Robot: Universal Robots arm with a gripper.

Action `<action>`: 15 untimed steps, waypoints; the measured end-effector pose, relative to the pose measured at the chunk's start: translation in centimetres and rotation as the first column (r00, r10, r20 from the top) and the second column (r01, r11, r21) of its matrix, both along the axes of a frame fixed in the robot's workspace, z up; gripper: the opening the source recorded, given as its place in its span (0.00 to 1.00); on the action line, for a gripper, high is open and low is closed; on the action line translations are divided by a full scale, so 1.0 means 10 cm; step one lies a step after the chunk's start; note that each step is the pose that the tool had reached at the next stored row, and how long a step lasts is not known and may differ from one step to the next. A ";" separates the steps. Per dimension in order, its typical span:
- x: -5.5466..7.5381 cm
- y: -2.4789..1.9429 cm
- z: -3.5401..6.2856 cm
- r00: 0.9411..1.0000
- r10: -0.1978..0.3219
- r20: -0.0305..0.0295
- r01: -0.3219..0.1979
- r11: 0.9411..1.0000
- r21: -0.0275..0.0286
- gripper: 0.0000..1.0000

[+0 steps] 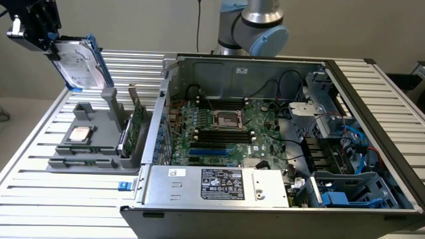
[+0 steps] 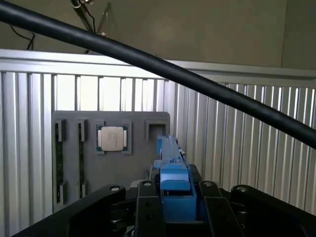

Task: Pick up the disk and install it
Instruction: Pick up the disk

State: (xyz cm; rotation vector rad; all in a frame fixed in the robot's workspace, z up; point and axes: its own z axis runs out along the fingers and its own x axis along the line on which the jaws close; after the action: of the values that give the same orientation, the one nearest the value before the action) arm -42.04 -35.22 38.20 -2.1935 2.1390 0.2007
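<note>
The disk (image 1: 81, 63), a silver-grey drive with blue carrier rails, hangs tilted in the air at the exterior view's upper left, above the grey holder (image 1: 85, 149). My gripper (image 1: 52, 41) is shut on its upper end. In the wrist view the blue carrier (image 2: 174, 170) sits clamped between my black fingers (image 2: 148, 207), with the gripper (image 2: 177, 205) high over the holder (image 2: 111, 173).
The holder carries a square silver processor chip (image 1: 80, 134) (image 2: 112, 138) and an upright green circuit card (image 1: 136, 124). The open computer case (image 1: 159, 114) lies at the exterior view's right, with blue drive bays (image 1: 345, 194) at its near right corner. A black cable (image 2: 163, 66) crosses the wrist view.
</note>
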 end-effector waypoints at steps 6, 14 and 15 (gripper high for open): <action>0.24 0.001 0.186 1.000 0.001 -0.006 -0.001 1.000 0.004 0.33; 0.57 0.001 0.425 1.000 0.002 -0.015 -0.002 1.000 0.009 0.33; 0.61 0.001 0.453 1.000 0.002 -0.016 -0.002 1.000 0.009 0.33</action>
State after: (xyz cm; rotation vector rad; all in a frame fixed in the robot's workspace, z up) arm -35.92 -35.21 42.73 -2.1965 2.1398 0.2289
